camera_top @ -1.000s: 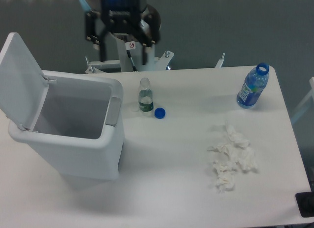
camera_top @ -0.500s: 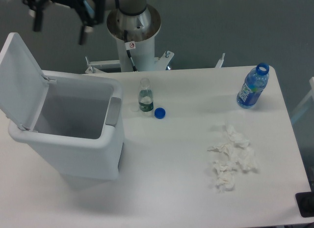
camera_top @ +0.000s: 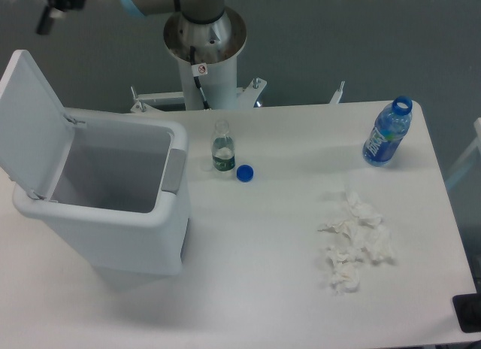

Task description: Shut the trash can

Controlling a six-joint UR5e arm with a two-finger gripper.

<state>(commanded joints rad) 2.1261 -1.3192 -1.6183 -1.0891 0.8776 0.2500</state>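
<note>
Rectangular white plastic trash can [camera_top: 113, 213] with rounded corners stands at the left of the white table [camera_top: 263, 289], its flat hinged lid [camera_top: 30, 116] raised at the left and a grey latch tab [camera_top: 174, 171] on its right rim. Only a dark tip of the gripper [camera_top: 56, 4] shows at the far left, top edge; whether its fingers are spread I cannot tell. Right of the bin stand a small clear bottle [camera_top: 222, 147] and a blue cap [camera_top: 244, 173].

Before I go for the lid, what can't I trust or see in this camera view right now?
- Gripper: mostly cut off by the top edge; open or shut unknown.
- Trash can bottom: hidden by its own front wall, contents unknown.
- Lid hinge: too small to judge.
- Dark object: cut off at the right edge.
</note>
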